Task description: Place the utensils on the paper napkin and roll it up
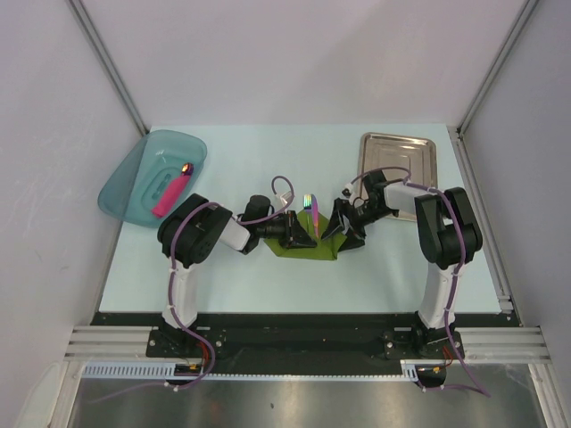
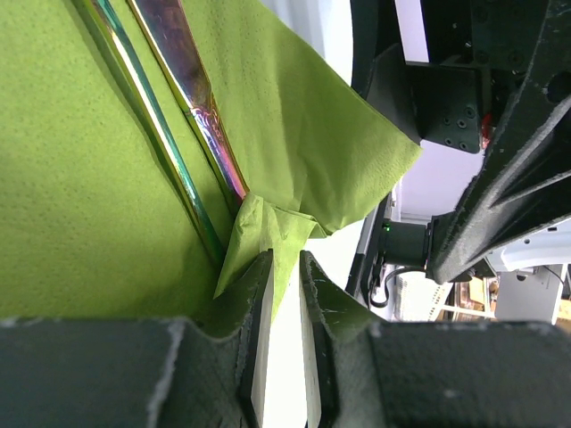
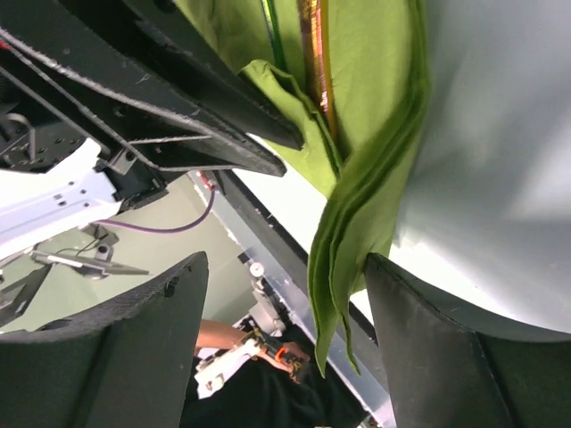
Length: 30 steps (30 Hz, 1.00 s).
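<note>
Table [image 1: 268,160]: pale blue-green top, both arms reaching in to meet at its middle
Teal tub [image 1: 134,178]: translucent, at the far left, sitting upright
Steel tray [image 1: 398,147]: far right, flat, behind the right arm
Paper napkin [image 1: 303,248]: mid-table between the two grippers, olive green and finely dimpled; no longer a flat square but bunched, one side folded up over itself in several layers
Napkin up close [image 2: 89,196]: one corner juts free to the right, and a crumpled fold below it runs down into the left fingers
Napkin edge [image 3: 375,134]: the layered fold runs lengthwise through the gap of the right gripper, touching neither finger as far as can be seen
Left gripper [image 2: 284,267]: jaws nearly together, at the crumpled fold of the napkin
Right gripper [image 3: 285,267]: jaws spread wide, holding nothing
Utensils [image 1: 310,203]: lying on the napkin, long axis running roughly near to far, their visible ends toward the far edge
Utensils, look [image 2: 192,85]: two slim metal pieces side by side, almost parallel, with a rainbow sheen of purple, pink, orange and green; their lower ends disappear under the fold
Pink bar [image 1: 169,194]: inside the tub, with a shiny tip
</note>
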Motion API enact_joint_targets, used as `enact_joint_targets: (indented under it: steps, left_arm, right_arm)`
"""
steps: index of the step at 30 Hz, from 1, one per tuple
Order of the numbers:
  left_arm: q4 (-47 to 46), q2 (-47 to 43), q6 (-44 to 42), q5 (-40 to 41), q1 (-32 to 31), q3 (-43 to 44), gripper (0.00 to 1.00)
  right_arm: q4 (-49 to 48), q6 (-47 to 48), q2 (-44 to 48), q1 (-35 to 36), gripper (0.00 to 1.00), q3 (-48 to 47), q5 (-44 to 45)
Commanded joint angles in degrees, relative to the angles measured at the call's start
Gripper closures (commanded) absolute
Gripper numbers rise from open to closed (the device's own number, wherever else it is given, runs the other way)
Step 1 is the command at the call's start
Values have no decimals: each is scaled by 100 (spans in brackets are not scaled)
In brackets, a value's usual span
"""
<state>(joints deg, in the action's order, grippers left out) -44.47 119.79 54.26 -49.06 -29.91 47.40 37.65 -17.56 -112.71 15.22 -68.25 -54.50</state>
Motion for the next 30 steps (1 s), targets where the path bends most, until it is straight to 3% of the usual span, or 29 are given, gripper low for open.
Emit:
enact_joint_targets:
  steps: [1,7,8,17,19,30]
  left_arm:
    - [-211,-17,76,19,47,121,78]
    - [-203,-26,76,28,47,112,78]
    - [-168,-26,67,37,47,112,78]
    - [26,-61,-38,89,47,147,85]
    - [43,-70,-47,98,47,147,85]
    - [17,-104,-30,72,47,147,86]
  right_arm:
    - [-56,7,135,7,26,-22,342]
    - [49,209,249,-72,42,-92,994]
    - [76,244,258,-63,51,-101,994]
    - [-38,306,197,209,96,-487,783]
    - [-82,253,170,244,100,-584,765]
    - [-381,-98,-251,640,100,-865,730]
